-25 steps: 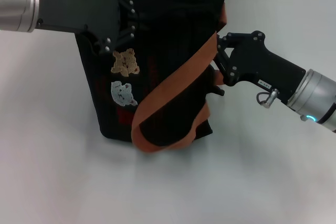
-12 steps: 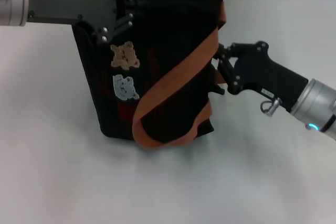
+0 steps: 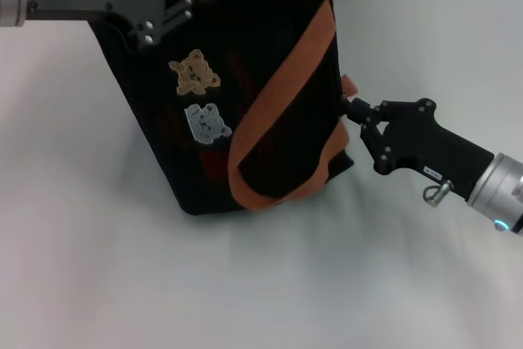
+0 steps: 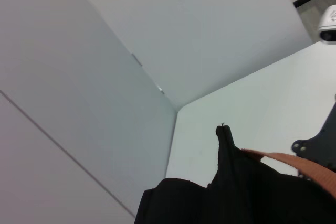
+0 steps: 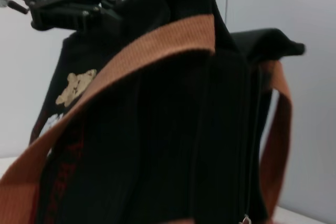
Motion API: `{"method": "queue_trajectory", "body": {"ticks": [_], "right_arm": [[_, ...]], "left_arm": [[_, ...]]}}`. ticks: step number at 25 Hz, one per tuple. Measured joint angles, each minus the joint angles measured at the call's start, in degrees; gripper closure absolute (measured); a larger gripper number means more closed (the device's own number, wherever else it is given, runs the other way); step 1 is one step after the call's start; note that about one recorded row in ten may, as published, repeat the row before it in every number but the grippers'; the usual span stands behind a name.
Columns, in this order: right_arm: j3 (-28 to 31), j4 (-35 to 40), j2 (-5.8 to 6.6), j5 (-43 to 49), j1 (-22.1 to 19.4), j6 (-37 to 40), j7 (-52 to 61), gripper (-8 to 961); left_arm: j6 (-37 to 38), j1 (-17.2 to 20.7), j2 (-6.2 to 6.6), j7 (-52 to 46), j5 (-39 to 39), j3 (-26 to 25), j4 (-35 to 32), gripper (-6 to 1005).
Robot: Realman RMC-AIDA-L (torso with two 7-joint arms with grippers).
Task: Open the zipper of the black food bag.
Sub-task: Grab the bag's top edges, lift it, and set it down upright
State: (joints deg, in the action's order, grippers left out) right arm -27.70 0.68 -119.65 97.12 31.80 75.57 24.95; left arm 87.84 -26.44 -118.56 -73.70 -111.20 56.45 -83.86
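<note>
The black food bag (image 3: pixel 155 104) stands tilted on the white table, its tan and pale-blue bear patches (image 3: pixel 194 73) facing me and an orange handle (image 3: pixel 282 79) draped across its front. My left gripper (image 3: pixel 163 6) is shut on the bag's upper left corner. At the bag's right side edge, my right gripper (image 3: pixel 351 106) has its fingers pinched together. In the right wrist view the zipper (image 5: pixel 256 140) runs as a thin line down the bag (image 5: pixel 157 145), ending in a small silvery pull tab (image 5: pixel 245 219) close to the camera.
The white table (image 3: pixel 245 284) spreads out in front of and to the right of the bag. A pale wall rises behind it. The left wrist view shows the bag's raised corner (image 4: pixel 226 145) against the wall and table edge.
The left gripper has lifted and shifted up, and the bag leans further over with its base slid right. The right gripper has moved right and slightly down along the bag's side.
</note>
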Motion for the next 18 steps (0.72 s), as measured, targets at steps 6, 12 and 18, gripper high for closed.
{"method": "queue_trajectory", "body": {"ticks": [6,12,18], "right_arm": [[0.42,1.38,0.29,-0.04,-2.02,-0.30,0.62,956],[0.56,2.84,0.32,-0.10,-3.04,0.30,3.09,956],[3.73,3.64,0.30,-0.49,-3.73,5.71,8.13,954]], "left_arm": [[0.17,0.45,0.00,-0.04,0.55,-2.00,-0.05,929],[0.11,1.45,0.00,-0.14,1.81,-2.89,0.13,929],[-1.33,2.75,-0.13,-0.63,3.80,-3.74,5.17,929]]}}
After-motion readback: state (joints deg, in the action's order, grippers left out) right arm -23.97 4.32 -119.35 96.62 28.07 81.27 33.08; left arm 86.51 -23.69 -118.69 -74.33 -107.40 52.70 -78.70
